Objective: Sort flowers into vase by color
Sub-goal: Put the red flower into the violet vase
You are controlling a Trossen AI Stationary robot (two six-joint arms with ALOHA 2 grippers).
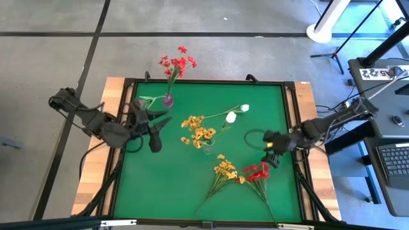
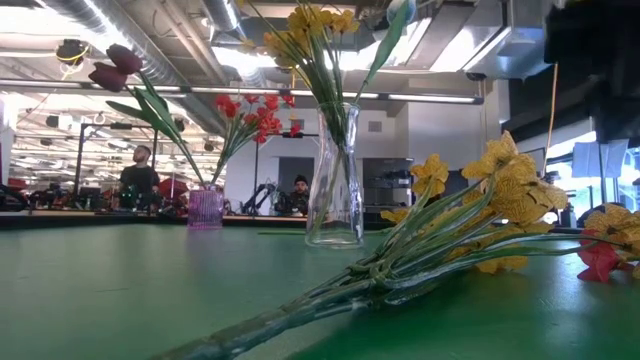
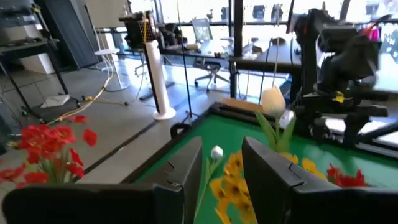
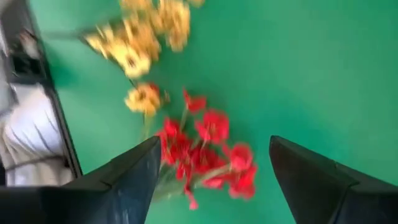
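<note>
A small purple vase holds a red cluster and dark pink-red buds. A clear glass vase holds yellow-orange clusters and two white blooms. A yellow-orange bunch and a red bunch lie flat on the mat. My right gripper is open well above the mat near the red bunch's blooms, not yet around them. My left gripper is open and holds nothing, between the two vases.
The green mat is ringed by a black frame with wooden table edges outside it. The two loose bunches' stems run toward the near edge. Bare mat lies at the near left. People stand in the room beyond the table.
</note>
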